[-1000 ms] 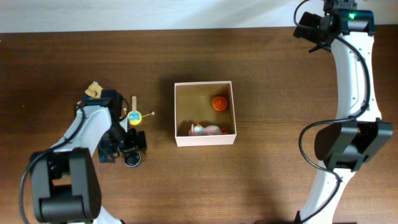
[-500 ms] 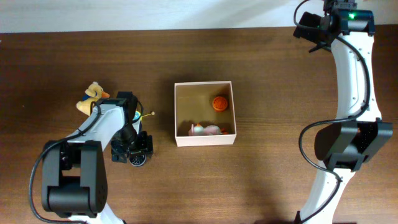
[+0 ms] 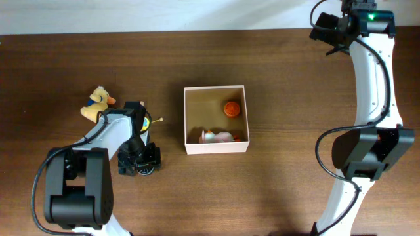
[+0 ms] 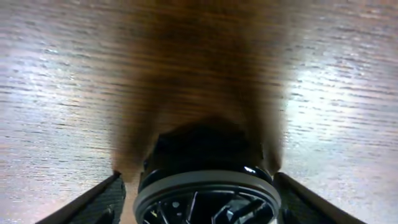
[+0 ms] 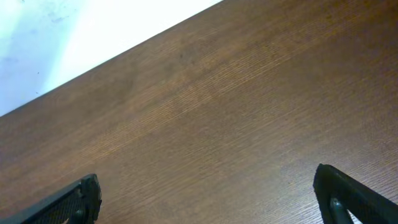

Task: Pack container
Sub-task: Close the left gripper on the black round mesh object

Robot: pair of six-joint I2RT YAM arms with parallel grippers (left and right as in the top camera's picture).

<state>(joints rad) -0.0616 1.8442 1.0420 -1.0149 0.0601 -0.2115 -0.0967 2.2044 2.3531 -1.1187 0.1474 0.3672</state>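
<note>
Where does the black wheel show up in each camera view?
Overhead: the black wheel is at lower left, at the left pincer's tip.
Left wrist: bottom centre, between the fingers.
Right wrist: not in it.
Shared landmark: the wooden table.

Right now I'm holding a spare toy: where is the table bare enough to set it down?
Free: the strip between the container and the right arm, and the table in front of the container. Crowded: its left side, with duck, left gripper and black wheel.
</note>
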